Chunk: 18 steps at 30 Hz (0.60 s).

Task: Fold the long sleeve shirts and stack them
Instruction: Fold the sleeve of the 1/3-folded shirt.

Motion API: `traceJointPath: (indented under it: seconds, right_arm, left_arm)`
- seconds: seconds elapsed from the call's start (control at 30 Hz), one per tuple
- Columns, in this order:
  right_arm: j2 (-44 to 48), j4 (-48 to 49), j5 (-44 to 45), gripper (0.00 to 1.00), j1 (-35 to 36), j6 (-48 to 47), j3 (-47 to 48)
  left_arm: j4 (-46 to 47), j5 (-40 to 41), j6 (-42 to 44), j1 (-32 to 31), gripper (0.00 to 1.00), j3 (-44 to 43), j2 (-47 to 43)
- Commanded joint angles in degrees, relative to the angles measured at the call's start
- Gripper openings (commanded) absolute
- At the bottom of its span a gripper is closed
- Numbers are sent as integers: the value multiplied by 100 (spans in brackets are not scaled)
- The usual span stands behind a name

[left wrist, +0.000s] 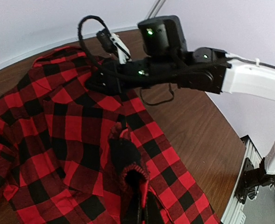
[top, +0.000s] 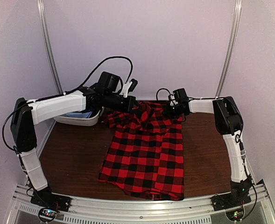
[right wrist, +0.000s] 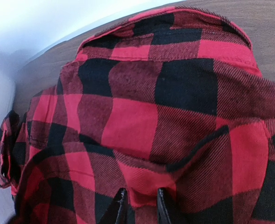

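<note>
Along the near edge of the counter (top: 76, 158) lay the hem of the red-and-black shirt (top: 146, 154). Its body was spread fairly flat and ran away from the arm bases toward the back wall. Farther up, around the shoulders and collar, the plaid was rumpled and bunched, and where one of the sleeves lay could not be made out.

At the left shoulder the left fingers (top: 130, 105) were pressed together, with the cuff end of a sleeve held up in them in the left wrist view. At the right shoulder, just below the collar, the right fingers (right wrist: 120, 210) stood only narrowly apart with a fold of red cloth between them, apparently pinching it. Beyond the left arm, at the far left of the counter, a pale bin (top: 81, 120) held something blue, too hidden to identify.

The step in hand looked like the first fold of this shirt, with the left arm carrying a sleeve in over the body while the right hand was at the right shoulder. The next move would call for a firm right-hand pinch. Then the left arm would need to lay the sleeve across the shirt's body so the fold lands square.
</note>
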State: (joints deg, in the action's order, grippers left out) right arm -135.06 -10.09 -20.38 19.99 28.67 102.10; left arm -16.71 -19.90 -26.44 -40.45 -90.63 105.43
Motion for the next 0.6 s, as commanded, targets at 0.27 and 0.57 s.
traceJointPath:
  seconds: [0.27, 0.57]
  right_arm:
    - [-635, -168, -492, 24, -258, -31, 1029]
    - [434, -221, -502, 32, -279, -68, 743]
  left_arm:
    - [253, -369, 60, -858, 0, 60, 465]
    - [301, -532, 39, -1256, 0, -106, 933]
